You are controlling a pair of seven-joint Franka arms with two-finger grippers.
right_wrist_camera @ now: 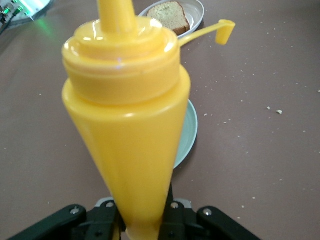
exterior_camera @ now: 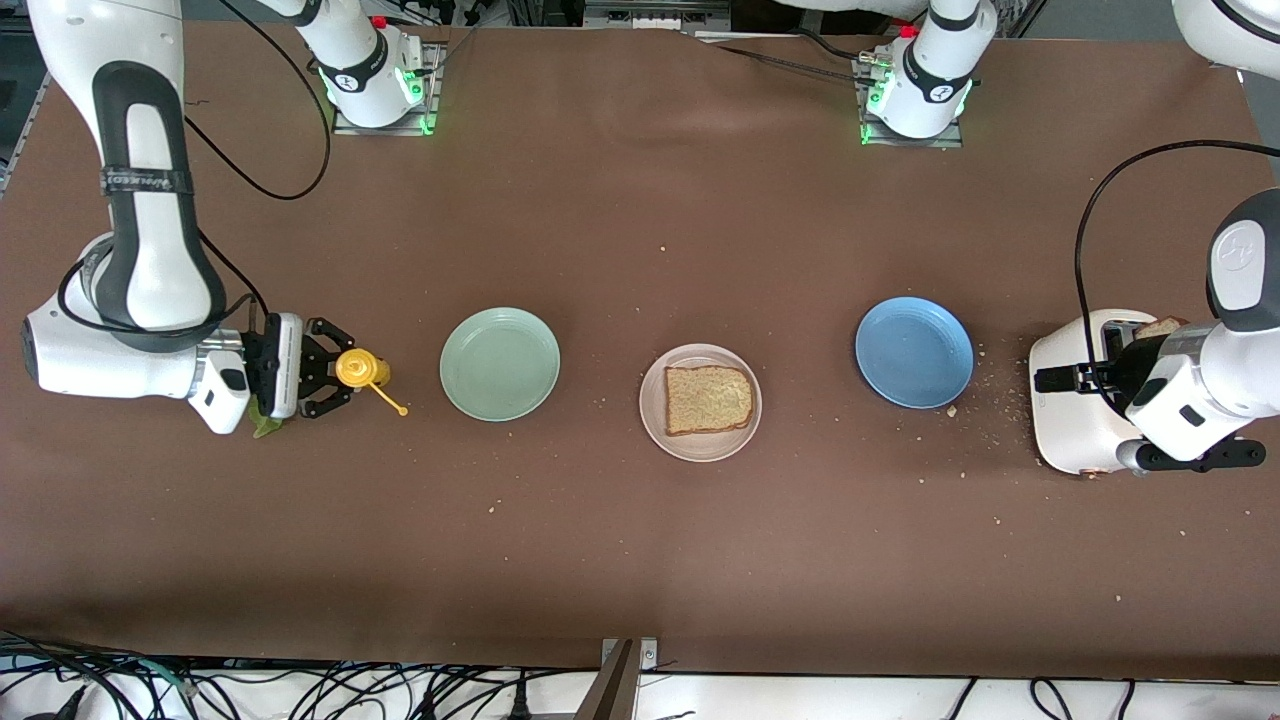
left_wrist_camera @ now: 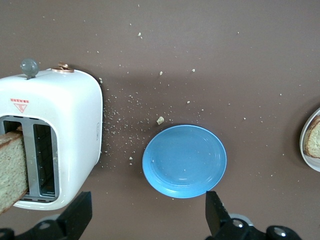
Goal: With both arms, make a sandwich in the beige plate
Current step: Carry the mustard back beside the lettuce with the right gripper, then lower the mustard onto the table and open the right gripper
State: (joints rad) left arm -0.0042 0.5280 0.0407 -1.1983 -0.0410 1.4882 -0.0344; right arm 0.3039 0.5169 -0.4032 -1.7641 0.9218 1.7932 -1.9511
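Right pincer is clamped on a yellow squeeze bottle, gripping it low on the body. The bottle is held in the air near the right arm's end of the table, beside the mint-green plate. Its cap hangs loose on its strap, so the nozzle looks uncapped. A scrap of green shows under the wrist, possibly lettuce; cannot tell.

Beige plate sits mid-table between the mint-green plate and the blue plate, with one bread slice lying flat on it. No top slice or filling on it yet.

Left pincer has its jaws spread wide, holding nothing. It hangs over the table between the white toaster and the blue plate. A second bread slice stands up out of a toaster slot.

Judged step: set the sauce down at the right arm's end of the table.
- Keep the bottle clear of the table while travelling, so it does not drag or tip against the mint-green plate rim.
- Keep the bottle upright, since the open nozzle may drip.
- Lower gently; a low grip may let the bottle swing.

Left arm waits; it should stay off the beige plate meanwhile.
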